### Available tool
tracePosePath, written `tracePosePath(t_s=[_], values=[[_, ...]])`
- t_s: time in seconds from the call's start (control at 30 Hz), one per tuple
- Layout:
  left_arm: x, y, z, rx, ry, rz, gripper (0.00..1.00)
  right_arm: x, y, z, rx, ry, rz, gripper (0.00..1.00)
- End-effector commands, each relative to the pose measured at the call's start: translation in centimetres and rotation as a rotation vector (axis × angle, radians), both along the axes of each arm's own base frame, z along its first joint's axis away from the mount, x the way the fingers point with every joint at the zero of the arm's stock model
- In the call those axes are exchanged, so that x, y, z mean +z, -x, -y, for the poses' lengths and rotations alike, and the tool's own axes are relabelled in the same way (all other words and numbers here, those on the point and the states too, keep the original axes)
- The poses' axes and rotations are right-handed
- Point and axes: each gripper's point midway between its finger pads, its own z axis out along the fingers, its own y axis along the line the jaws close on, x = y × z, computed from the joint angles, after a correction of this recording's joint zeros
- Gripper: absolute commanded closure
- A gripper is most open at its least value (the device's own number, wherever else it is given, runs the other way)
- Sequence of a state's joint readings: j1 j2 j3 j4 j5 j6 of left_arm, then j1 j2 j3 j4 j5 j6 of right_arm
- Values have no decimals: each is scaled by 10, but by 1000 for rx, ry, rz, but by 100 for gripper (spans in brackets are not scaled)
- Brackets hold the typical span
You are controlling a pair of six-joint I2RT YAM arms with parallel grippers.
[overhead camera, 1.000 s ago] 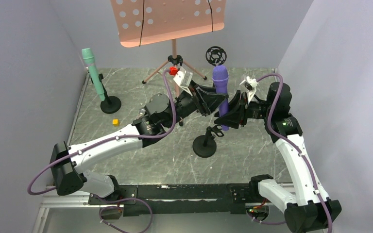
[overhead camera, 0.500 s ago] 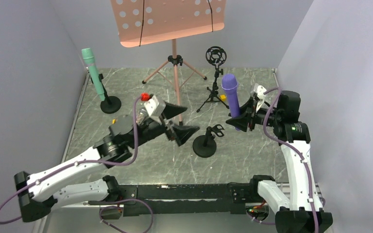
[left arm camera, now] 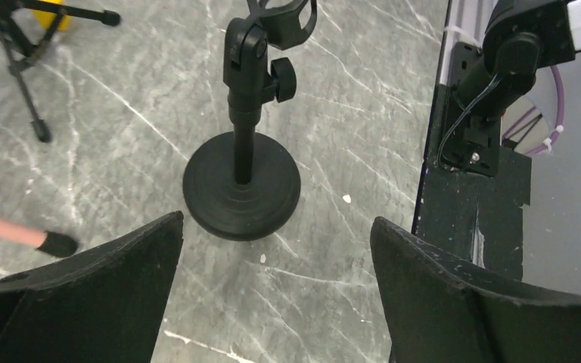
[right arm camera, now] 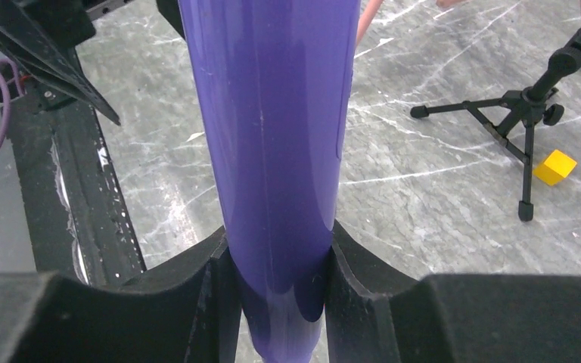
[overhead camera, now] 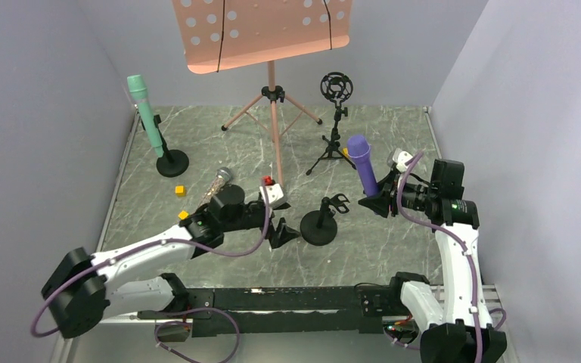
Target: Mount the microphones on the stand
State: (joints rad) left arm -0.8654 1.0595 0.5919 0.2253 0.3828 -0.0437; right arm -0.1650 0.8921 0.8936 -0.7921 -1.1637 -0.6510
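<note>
The right arm (overhead camera: 454, 249) is bent up high on its own side, and the right gripper (overhead camera: 374, 198) is shut tight on the bottom end of the purple microphone (overhead camera: 362, 162). The microphone is up in the air, almost straight up, head on top, leaning a little. The stand (overhead camera: 319, 225) sits on the table, lower down and to the left, near by. Its small clip (overhead camera: 336, 202) has nothing in it. The left gripper (overhead camera: 281, 221) hangs low just beside the stand, jaws wide, holding nothing.

Black stand (left arm camera: 242, 185) rises just ahead of the left tool (left arm camera: 276, 227).
</note>
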Motion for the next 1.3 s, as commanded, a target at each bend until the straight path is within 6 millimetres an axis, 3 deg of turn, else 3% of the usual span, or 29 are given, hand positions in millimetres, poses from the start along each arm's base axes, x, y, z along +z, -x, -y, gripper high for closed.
tracePosePath(t_s=[0.0,0.3,0.63,0.8,1.03,1.13,1.27], values=[[35,-8,33,-148,107,83,5,6,-4,4,-18,31,89,91],[31,-36,73,-257,66,75,17,4,-5,6,-25,36,79,91],[20,-39,85,-304,53,51,30,3,-5,5,-18,29,70,91],[18,-45,93,-316,35,41,41,3,-5,5,-19,30,70,91],[18,-48,101,-333,42,25,43,2,-5,5,-19,32,68,91],[15,-45,103,-344,37,15,55,2,-6,5,-19,32,67,91],[10,-44,103,-346,13,14,62,2,-5,5,-17,31,66,91]])
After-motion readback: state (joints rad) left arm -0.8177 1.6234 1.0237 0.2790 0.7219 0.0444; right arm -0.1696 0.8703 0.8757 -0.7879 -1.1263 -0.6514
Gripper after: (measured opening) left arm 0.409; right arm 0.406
